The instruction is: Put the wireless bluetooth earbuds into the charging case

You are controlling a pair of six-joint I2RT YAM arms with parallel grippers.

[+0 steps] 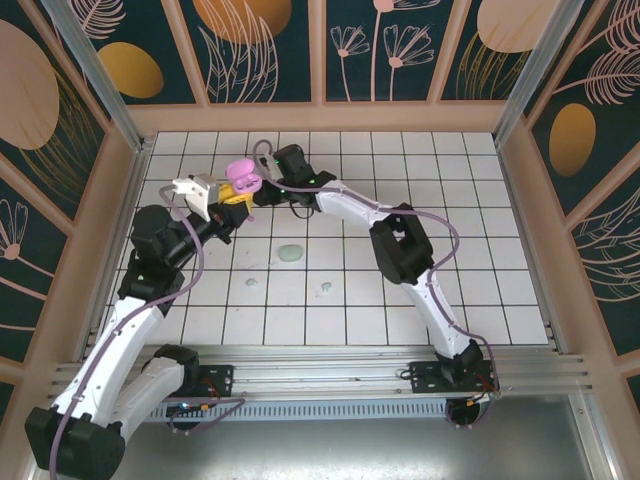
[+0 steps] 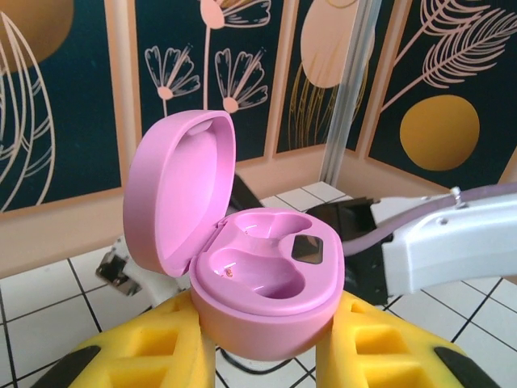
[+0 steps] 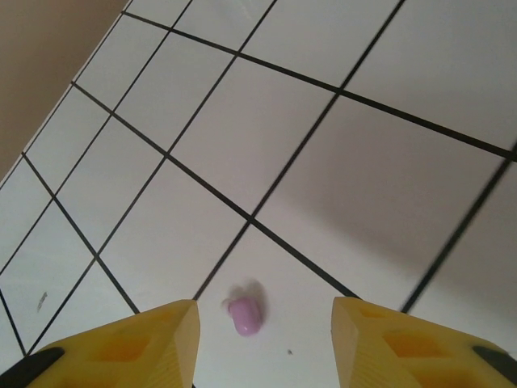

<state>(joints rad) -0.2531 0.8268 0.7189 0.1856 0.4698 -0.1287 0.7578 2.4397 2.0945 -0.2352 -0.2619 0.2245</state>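
Note:
A pale purple charging case [image 2: 266,279] stands with its lid [image 2: 174,190] swung open and both wells empty. My left gripper [image 2: 266,356] is shut on its base, yellow fingers [image 2: 141,352] on either side. The top view shows this case [image 1: 243,178] raised over the far-left tiles, with the right arm's wrist [image 1: 290,165] just beside it. One pale purple earbud [image 3: 244,315] lies on a white tile, loose between the open fingers of my right gripper [image 3: 265,343], nearer the left finger [image 3: 149,335]. Two mint green earbuds [image 1: 252,282] [image 1: 325,288] rest on the middle tiles.
A round mint green case [image 1: 290,253] lies on the tiles between the arms. The wooden side walls are several tiles from the right gripper, and the back wall [image 1: 320,115] is just beyond both grippers. The right arm [image 2: 452,242] passes close behind the held case.

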